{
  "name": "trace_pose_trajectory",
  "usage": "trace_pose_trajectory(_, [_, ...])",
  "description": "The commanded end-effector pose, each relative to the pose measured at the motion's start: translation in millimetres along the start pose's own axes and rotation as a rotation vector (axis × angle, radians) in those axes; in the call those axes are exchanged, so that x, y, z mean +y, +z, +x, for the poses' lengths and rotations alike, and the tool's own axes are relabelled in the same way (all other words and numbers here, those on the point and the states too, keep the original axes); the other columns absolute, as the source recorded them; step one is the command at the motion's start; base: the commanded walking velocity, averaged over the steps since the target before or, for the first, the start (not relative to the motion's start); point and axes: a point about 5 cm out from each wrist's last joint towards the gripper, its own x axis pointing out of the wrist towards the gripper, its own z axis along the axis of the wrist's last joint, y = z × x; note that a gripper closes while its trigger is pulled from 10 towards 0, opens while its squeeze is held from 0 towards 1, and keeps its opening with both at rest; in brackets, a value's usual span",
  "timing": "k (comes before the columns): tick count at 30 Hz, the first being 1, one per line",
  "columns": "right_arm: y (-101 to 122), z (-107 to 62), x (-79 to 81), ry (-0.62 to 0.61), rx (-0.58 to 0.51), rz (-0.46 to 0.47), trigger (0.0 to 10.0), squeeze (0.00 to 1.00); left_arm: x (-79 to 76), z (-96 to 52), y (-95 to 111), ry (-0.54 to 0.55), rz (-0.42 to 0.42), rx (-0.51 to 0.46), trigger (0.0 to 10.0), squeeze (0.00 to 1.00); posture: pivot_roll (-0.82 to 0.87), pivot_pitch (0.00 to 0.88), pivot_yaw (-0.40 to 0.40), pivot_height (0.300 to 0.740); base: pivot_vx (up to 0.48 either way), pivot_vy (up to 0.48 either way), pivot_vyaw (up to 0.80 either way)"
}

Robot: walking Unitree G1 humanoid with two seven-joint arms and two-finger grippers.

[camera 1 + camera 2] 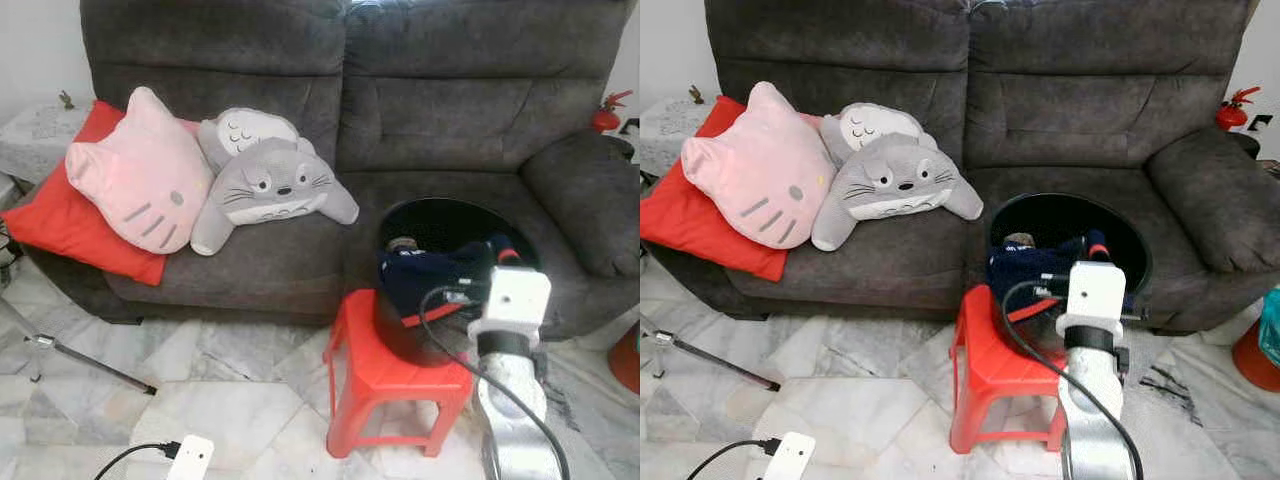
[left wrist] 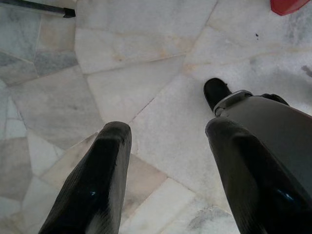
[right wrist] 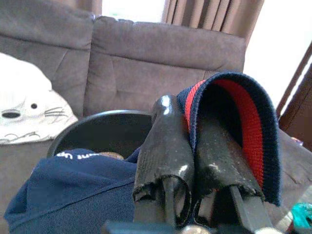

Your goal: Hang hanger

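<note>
Two plush cushions sit on the left half of the dark grey sofa (image 1: pixel 450 120): a pink cat-face cushion (image 1: pixel 135 185) leaning on a red pillow (image 1: pixel 60 225), and a grey Totoro plush (image 1: pixel 268 190) lying against a second, paler one (image 1: pixel 245 130) behind it. In front of the sofa's right seat stands a red plastic stool (image 1: pixel 385 375) on the marble floor (image 1: pixel 230 400), and on it rests a black round basket (image 1: pixel 445 225) tipped back against the seat edge, its mouth facing up and toward me.

Spilling out of the basket is a navy garment (image 1: pixel 440 275) with red trim. The right gripper (image 3: pixel 192 146) is up at the basket's rim, and its two black fingers are pressed together on a fold of that garment: the navy ribbed edge with its red inner band loops over one fingertip (image 3: pixel 219 146) and hangs down beside it. The rest of the cloth lies bunched in the basket below, white lettering showing on it. The silver right arm (image 1: pixel 515 410) reaches up from the lower right, a black cable running along it.

No clear hanger shape can be made out among the cloth; I cannot tell where it is.

The left gripper (image 2: pixel 168 146) hangs low over the floor tiles, fingers spread well apart with nothing between them. Its white top with a black lead shows over the floor, and a tripod leg (image 1: pixel 85 355) slants across the tiles at the left.
</note>
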Motion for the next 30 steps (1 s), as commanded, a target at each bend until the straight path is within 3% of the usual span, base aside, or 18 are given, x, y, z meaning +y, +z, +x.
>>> trace_pose_trajectory(1, [6,0.6,0.5,-0.002,-0.013,-0.017,10.0,0.00,-0.9,-0.9,-6,0.001,-0.013,0.021,10.0,0.00,-0.11,0.000,-0.018,0.740,0.000,0.000,0.00])
trace_pose_trajectory(7, [9,2.5,2.7,0.014,-0.008,-0.005,10.0,0.00,-2.4,-1.8,-12,0.016,-0.106,0.034,10.0,0.00,-0.10,0.000,-0.019,0.740,0.000,0.000,0.00])
trace_pose_trajectory(30, [14,11.2,4.3,0.029,-0.003,-0.021,10.0,0.00,-2.0,-0.9,-6,0.012,-0.096,0.020,10.0,0.00,-0.11,0.000,-0.038,0.740,0.000,0.000,0.00])
